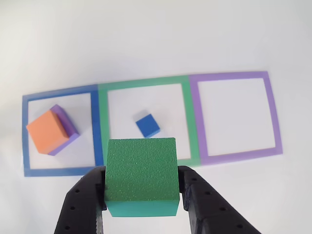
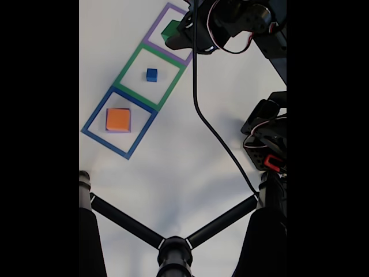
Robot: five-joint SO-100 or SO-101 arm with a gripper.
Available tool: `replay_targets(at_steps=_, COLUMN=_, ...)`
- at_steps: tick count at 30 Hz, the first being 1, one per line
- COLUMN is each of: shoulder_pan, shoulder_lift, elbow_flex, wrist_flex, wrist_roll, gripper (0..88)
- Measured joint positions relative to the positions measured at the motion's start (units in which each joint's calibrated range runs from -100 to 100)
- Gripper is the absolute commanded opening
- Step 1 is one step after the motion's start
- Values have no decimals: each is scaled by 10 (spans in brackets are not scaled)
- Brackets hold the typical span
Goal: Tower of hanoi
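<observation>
Tool (image 1: 141, 195) w/ green block (image 1: 141, 170), clamped

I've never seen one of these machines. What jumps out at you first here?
The green block clamped in the black hand at the bottom of the other view. Behind it lie three taped squares: the orange block sits on the purple block in the left blue one, and the tiny blue block in the green middle one.

White table (image 1: 146, 39) bears tape squares (image 1: 146, 85), purple block (image 1: 68, 127), blue block (image 1: 147, 125)

Four foam blocks: purple block (image 1: 68, 127), orange block (image 1: 46, 131), green block (image 1: 141, 170), blue block (image 1: 147, 125); three tape squares (image 1: 235, 117).
</observation>
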State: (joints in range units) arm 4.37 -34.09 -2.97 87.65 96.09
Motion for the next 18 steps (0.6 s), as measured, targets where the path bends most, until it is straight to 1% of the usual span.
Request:
replay_targets(at_steps=2, shoulder_pan=-24, shoulder_lift=-3, elbow_flex=-18, wrist_flex=17, wrist_roll=-12, gripper=52)
replay_targets(at_steps=6, shoulder_pan=-73, shoulder_lift=-8, elbow_flex=-43, wrist_flex=39, wrist_roll=-10, gripper=51)
replay_targets(at_steps=8, shoulder_pan=-95, shoulder_lift=-9, elbow_flex=-50, wrist_flex=40, wrist_roll=-20, gripper=51)
replay_targets(at_steps=13, shoulder_pan=-147, shoulder_lift=-9, elbow_flex=-52, wrist_flex=41, wrist_roll=-25, gripper=51)
replay_targets(at_steps=15, shoulder_pan=-164, shoulder_lift=-9, elbow_flex=-52, wrist_flex=41, wrist_roll=-23, gripper=52)
replay_targets(at_steps=18, shoulder_pan=-186, shoulder_lift=-13, elbow_flex=-22, wrist_flex=17, wrist_roll=0, gripper=52)
